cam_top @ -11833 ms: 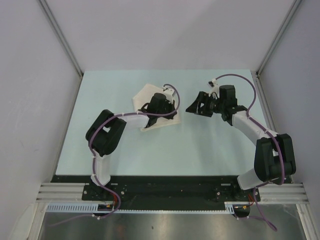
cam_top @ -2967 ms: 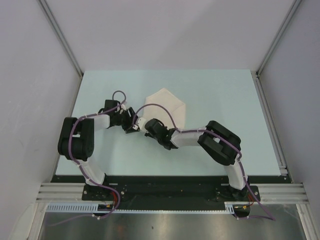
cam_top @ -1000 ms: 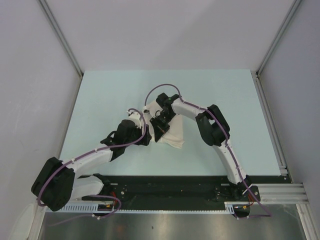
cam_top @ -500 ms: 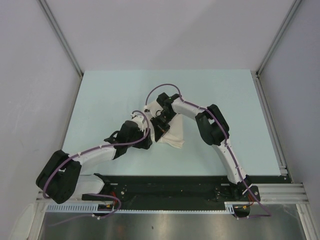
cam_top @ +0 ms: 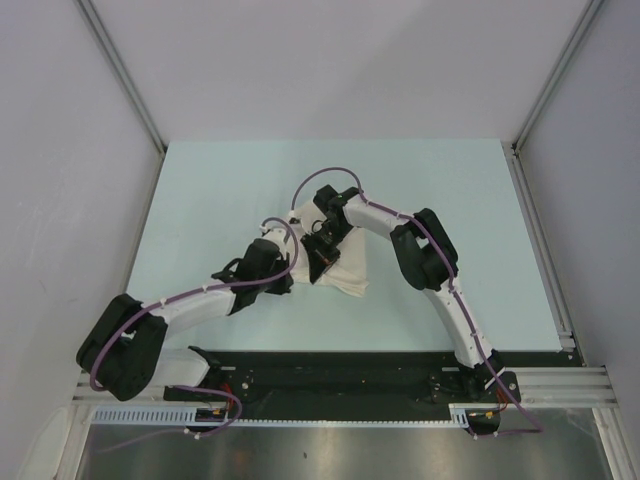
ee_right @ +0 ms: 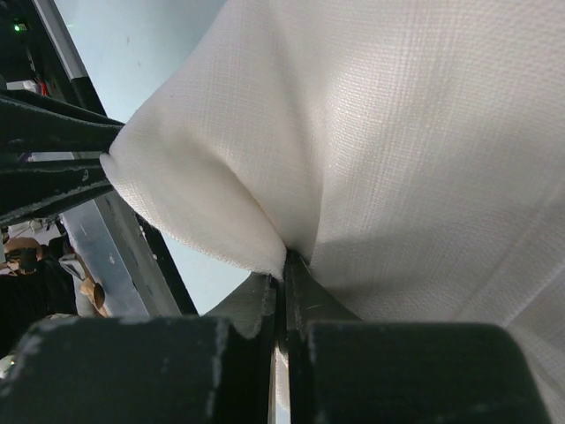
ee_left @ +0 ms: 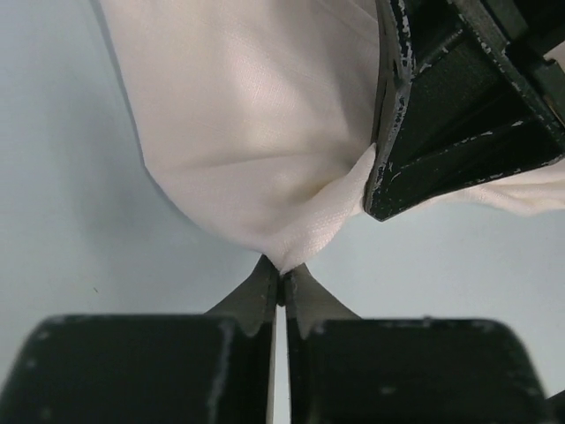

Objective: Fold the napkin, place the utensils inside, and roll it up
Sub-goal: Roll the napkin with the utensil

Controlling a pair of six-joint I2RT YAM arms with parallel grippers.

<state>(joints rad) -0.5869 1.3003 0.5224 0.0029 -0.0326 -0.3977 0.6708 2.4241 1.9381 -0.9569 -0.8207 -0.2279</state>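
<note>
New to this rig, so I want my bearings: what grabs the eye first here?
A white napkin lies bunched near the middle of the pale table. The left hand is shut on a gathered tip of the cloth. The right hand pinches another fold close beside it, with the fabric bulging between them.

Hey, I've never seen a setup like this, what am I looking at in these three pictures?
Two robot arms, the left arm and the right arm, are bolted at the near edge of a pale table. The wide picture looks down from above and behind them. The two close-ups come from cameras on their wrists. On the table is a white napkin. The left pincer and the right pincer are each shut on a bit of it.
</note>
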